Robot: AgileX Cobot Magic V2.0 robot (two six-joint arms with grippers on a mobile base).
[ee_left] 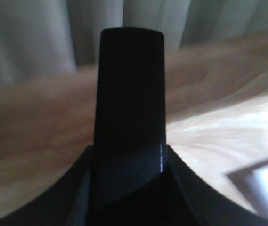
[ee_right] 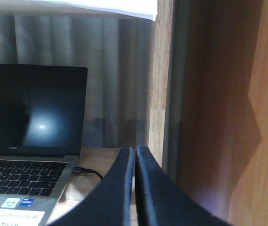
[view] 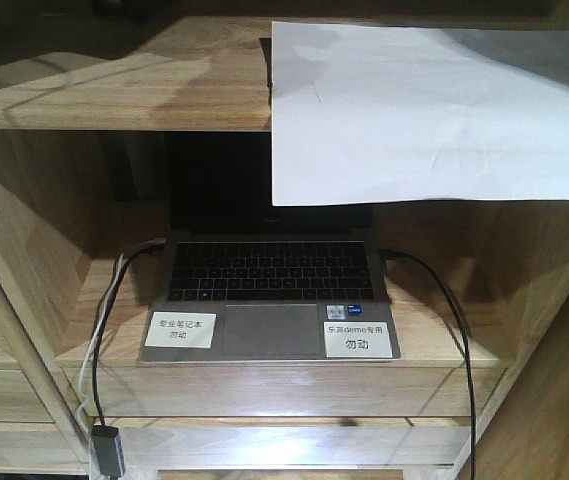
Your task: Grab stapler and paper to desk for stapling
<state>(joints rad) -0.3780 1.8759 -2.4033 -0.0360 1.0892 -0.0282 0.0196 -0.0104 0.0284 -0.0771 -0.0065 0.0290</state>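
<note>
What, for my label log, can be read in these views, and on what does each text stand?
"乐高demo专用 勿动": right white label on the laptop palm rest.
"专业笔记本 勿动": left white label on the same palm rest; small print, best reading.
Small stickers above the right label: too small to read.
Mark under the screen: too blurred to read.
Paper: no text.

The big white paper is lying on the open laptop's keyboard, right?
No. The large white paper sheet lies on the upper wooden shelf, overhanging its front edge, above the keyboard of the open grey laptop. The exterior front-facing view shows it.
</note>
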